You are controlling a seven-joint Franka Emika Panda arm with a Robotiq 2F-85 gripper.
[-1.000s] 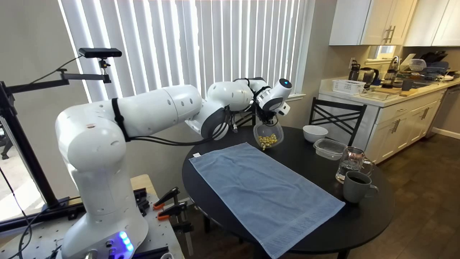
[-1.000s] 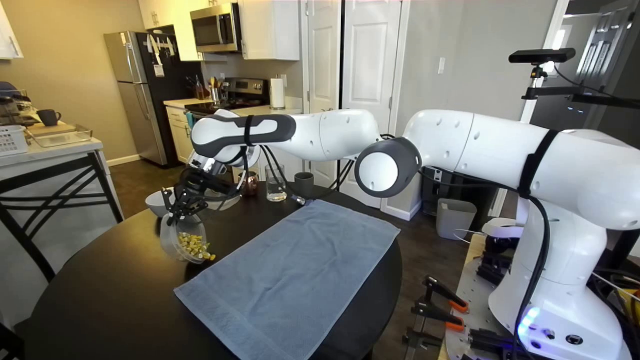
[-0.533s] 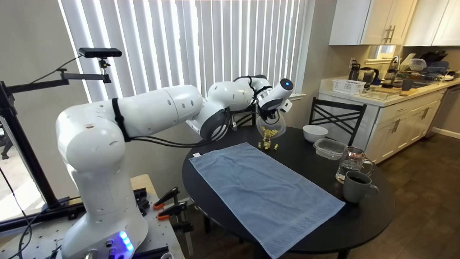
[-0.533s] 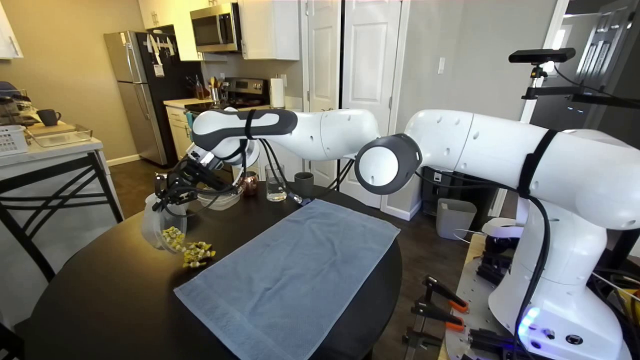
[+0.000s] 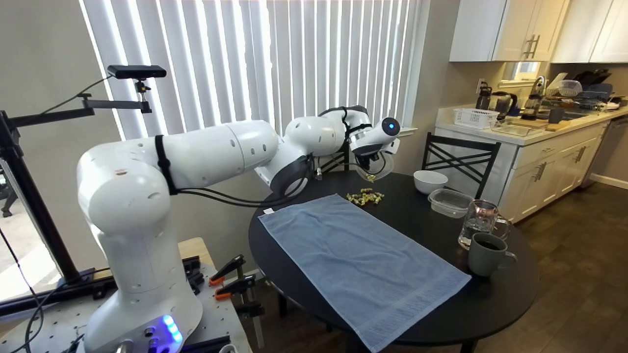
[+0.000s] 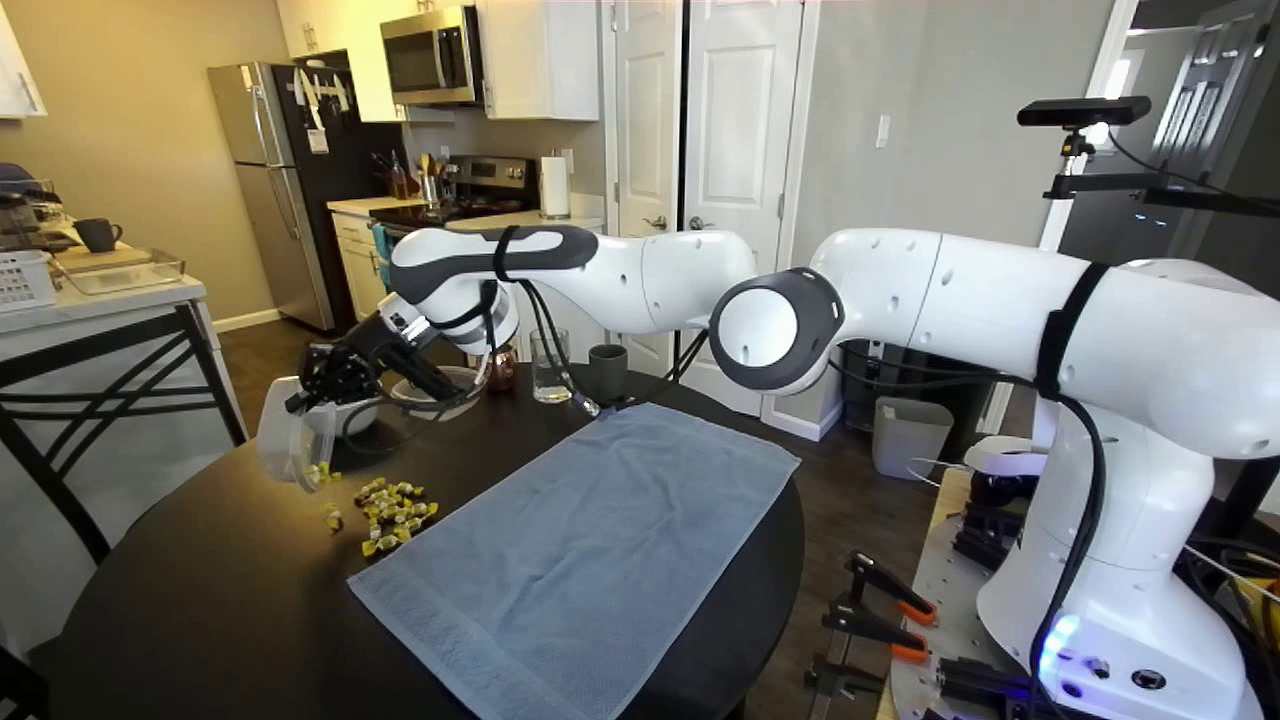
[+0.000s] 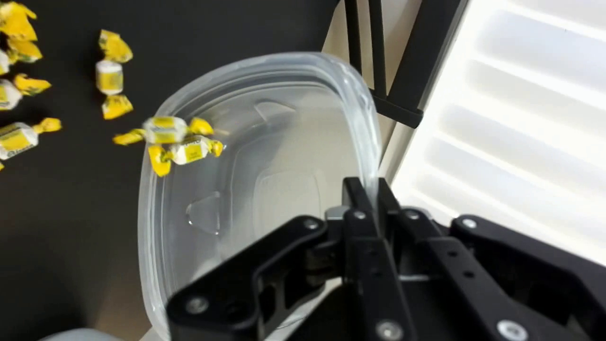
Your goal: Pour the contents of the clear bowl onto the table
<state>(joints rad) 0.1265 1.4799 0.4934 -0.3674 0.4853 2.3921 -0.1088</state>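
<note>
Most candies [image 6: 398,512] are lying on the dark table [image 6: 200,620], lower left in an exterior view, having spilled from the clear bowl [image 6: 285,435] since a second ago. The bowl is hanging steeply tilted to their upper left, two showing at its lip. Lower right in the wrist view, the gripper [image 7: 370,189] is pinching the bowl's rim, nearly closed.
</note>
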